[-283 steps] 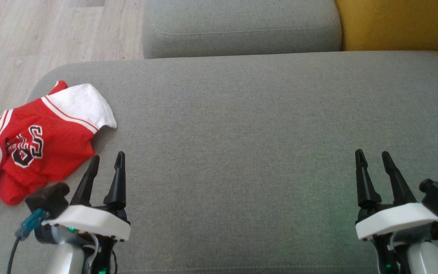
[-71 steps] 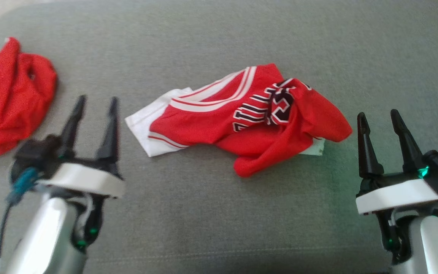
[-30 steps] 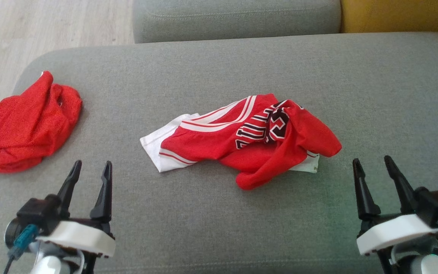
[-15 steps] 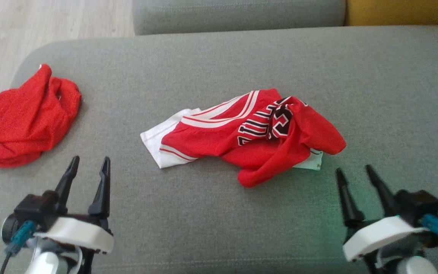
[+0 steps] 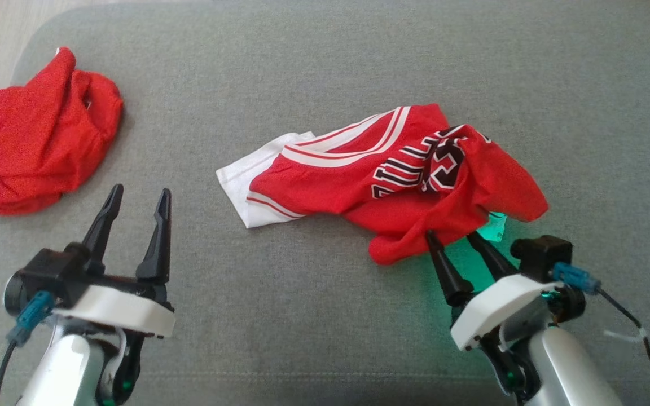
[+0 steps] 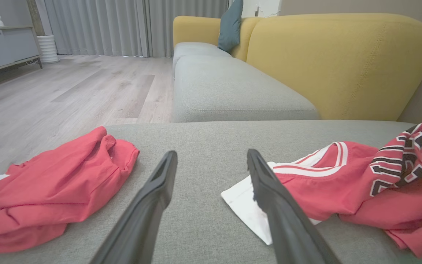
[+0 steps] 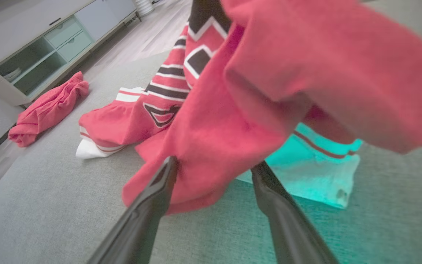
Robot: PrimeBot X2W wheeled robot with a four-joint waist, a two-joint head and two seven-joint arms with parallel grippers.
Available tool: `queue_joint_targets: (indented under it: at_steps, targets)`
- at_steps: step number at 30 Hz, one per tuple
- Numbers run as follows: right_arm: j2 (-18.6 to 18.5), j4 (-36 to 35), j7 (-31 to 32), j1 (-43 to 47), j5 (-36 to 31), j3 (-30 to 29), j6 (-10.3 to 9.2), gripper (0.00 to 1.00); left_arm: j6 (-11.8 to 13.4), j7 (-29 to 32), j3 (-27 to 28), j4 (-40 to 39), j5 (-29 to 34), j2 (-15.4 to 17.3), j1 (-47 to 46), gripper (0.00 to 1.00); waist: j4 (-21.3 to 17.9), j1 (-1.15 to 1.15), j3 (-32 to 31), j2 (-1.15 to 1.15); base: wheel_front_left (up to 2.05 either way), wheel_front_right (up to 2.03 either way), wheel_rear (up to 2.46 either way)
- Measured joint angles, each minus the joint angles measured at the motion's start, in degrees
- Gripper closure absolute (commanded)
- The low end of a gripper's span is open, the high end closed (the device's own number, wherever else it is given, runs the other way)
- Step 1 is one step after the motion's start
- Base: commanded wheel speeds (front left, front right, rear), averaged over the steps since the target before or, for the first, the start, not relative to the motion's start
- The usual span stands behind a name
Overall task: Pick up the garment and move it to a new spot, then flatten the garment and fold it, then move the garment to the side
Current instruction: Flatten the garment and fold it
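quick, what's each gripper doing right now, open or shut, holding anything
left gripper: open, holding nothing.
right gripper: open, fingers at the near edge of the red jersey, not closed on it yet.

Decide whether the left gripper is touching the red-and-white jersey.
Apart. The head view shows bare grey cushion between the left gripper and the white sleeve of the jersey.

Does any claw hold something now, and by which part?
Nothing is held. The left claw is open and free; the right claw, open, straddles the jersey at its near red fold.
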Motion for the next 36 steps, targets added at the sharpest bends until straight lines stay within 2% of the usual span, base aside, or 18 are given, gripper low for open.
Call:
queue_joint_targets:
  at_steps: [1, 2, 3, 8, 14, 19, 23, 29, 36]
  targets:
    - [0.00, 0.68, -0.01, -0.43, 0.44, 0.34, 0.00, 0.00, -0.01, 0.00, 0.00, 0.05, 0.12, -0.01, -0.18, 0.00, 0.15, 0.00, 0.17, 0.00, 0.00, 0.00, 0.00]
    - [-0.01, 1.05, -0.09, -0.75, 0.52, 0.70, 0.00, 0.52, -0.01, -0.01, -0.01, 0.15, 0.24, -0.01, -0.30, 0.00, 0.27, 0.00, 0.27, 0.00, 0.00, 0.00, 0.00]
    - [-0.03, 1.14, -0.29, -1.03, 1.00, 1.11, 0.00, 1.00, -0.01, -0.01, -0.03, 0.25, 0.42, -0.04, -0.38, 0.00, 0.36, 0.00, 0.35, 0.00, 0.00, 0.00, 0.00]
    - [-0.03, -0.47, -1.79, -1.58, 1.59, 1.78, 0.00, 1.00, -0.03, -0.25, -0.14, 1.01, 0.43, -0.20, -0.60, 0.00, 0.47, 0.00, 0.40, 0.00, 0.00, 0.00, 0.00]
    - [-0.07, -8.95, -0.43, -1.65, 1.42, 0.98, 0.00, 1.00, 0.01, -0.29, 0.16, 1.18, 0.43, -0.46, -0.79, 0.00, -0.35, 0.00, 0.57, 0.00, 0.00, 0.00, 0.00]
    - [-0.09, -15.95, 3.15, -3.62, -0.64, -3.16, 0.00, 1.00, 0.01, -0.33, 0.78, 1.05, 0.44, -0.56, -1.17, 0.00, -0.41, 0.00, 1.20, 0.00, 0.00, 0.00, 0.00]
    - [-0.54, -18.95, 5.25, -6.98, -1.75, -7.87, 0.00, 1.00, -0.01, -0.34, 0.98, 0.98, 0.46, -0.90, -1.76, 0.00, -0.10, 0.00, 2.28, 0.00, 0.00, 0.00, 0.00]
    - [-2.12, -16.56, 7.48, -11.77, -1.08, -13.82, 0.00, 1.00, -0.55, -0.35, 1.02, 0.59, 1.03, -1.71, -4.63, 0.00, 0.77, 0.00, 4.62, 0.00, 0.00, 0.00, 0.00]
    - [-5.77, -5.72, 8.40, -20.20, 0.47, -17.35, 0.00, 1.00, -1.93, -0.69, 1.13, 0.25, 2.05, -3.03, -7.69, 0.00, 2.33, 0.01, 8.56, 0.00, 0.00, 0.00, 0.00]
